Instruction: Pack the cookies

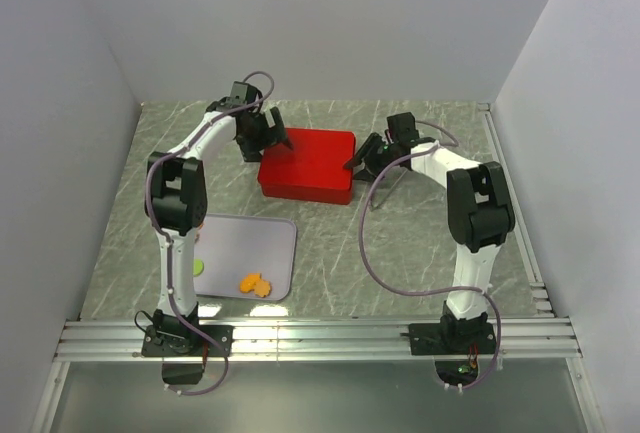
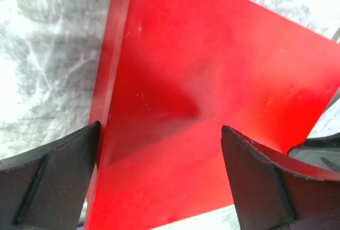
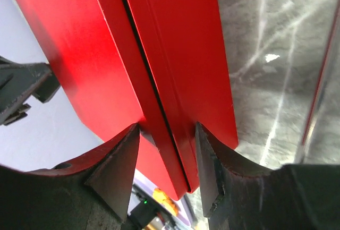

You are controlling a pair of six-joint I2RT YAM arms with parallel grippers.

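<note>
Your top camera looks down over the counter [image 1: 420, 243] from behind its near edge. Both wrist cameras sit close against the red box [image 1: 310, 161], which all three views share.
</note>
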